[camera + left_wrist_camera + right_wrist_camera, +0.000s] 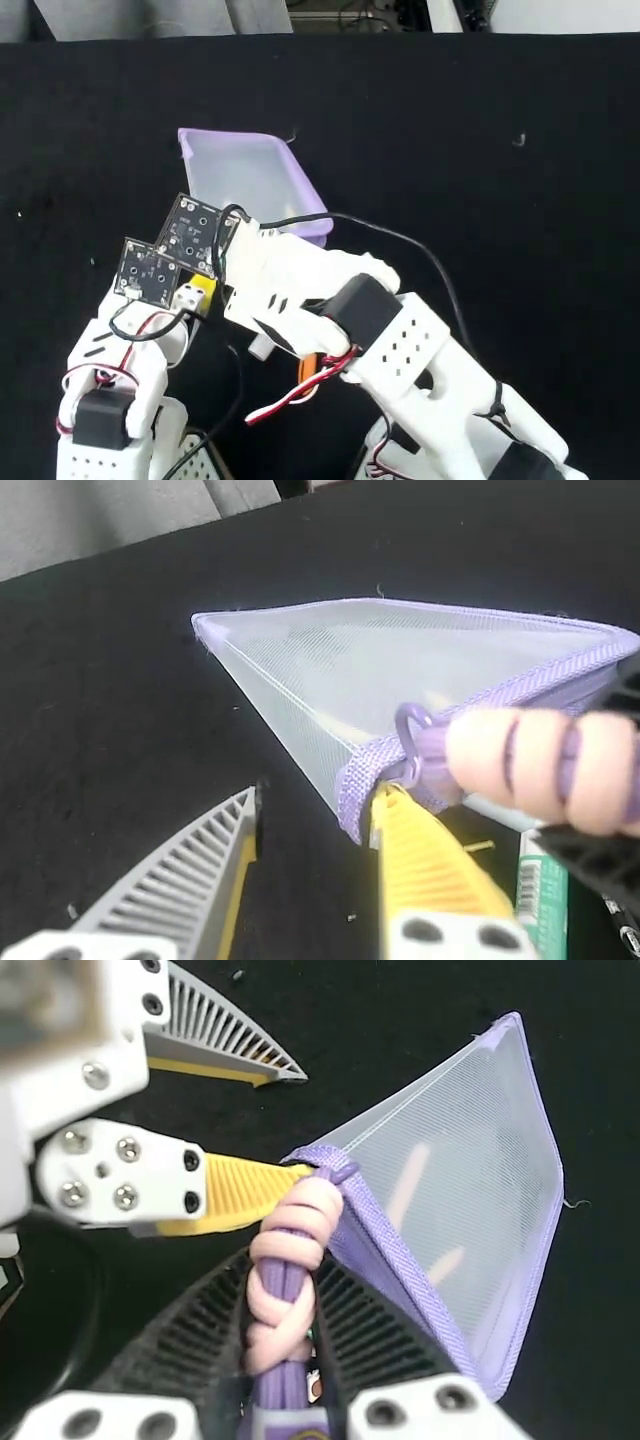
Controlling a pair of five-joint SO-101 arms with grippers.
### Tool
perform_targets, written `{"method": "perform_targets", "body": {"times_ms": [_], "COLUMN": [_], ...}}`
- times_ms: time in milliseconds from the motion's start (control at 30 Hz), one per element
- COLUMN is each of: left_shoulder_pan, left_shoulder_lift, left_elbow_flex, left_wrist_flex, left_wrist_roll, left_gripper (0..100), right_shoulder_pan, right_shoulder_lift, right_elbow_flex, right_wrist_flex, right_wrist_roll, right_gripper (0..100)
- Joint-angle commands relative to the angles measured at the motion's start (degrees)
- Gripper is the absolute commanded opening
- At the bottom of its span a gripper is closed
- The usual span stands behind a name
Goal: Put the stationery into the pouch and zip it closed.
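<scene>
Zipping stage, by the look of it. Working on a purple mesh pouch point(250, 180), its near corner held up off the black bench point(500, 200) just ahead of both arms, with pale pen shapes point(410, 1185) faint through the mesh. Gripping the braided pink-and-purple zipper pull point(530, 765) with the right end effector point(285, 1270), pinched tight on it at the pouch's near corner. Holding the left end effector point(318, 800) spread apart at that corner, yellow finger point(420, 870) against the purple zip tape point(520, 685), grey finger point(190, 870) off to the side. Cannot tell how far shut. Pinch the corner fabric with the left first, as anchor. Then draw the pull straight along the tape, low and slow. Avoid lifting; likely to drag so light a pouch.
</scene>
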Motion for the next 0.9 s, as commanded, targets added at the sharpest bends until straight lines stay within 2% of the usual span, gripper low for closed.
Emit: {"method": "perform_targets", "body": {"times_ms": [0,167,500,600,733,867], "left_shoulder_pan": [-0.22,-0.22,-0.40,-3.30,-10.51,-13.14], "left_shoulder_lift": [0.18,0.18,0.18,0.18,0.18,0.18], "left_elbow_flex": [1.10,4.97,4.88,5.14,5.49,5.58], "left_wrist_flex": [-4.22,-8.62,-8.97,-10.64,-13.19,-12.92], "left_wrist_roll": [0.70,0.70,0.70,1.23,6.15,6.95], "left_gripper": [13,3,3,3,3,3], "right_shoulder_pan": [-0.62,-0.62,-0.18,1.23,4.48,7.12], "right_shoulder_lift": [-0.13,-0.22,-0.22,-0.13,-0.22,-0.22], "right_elbow_flex": [-0.40,0.40,0.40,0.22,0.04,-0.40], "right_wrist_flex": [-0.97,-1.23,-0.97,-0.26,1.76,3.34], "right_wrist_roll": [0.18,0.18,0.18,0.35,4.04,5.80], "right_gripper": [1.1,1.1,1.1,1.1,1.1,1.1]}}
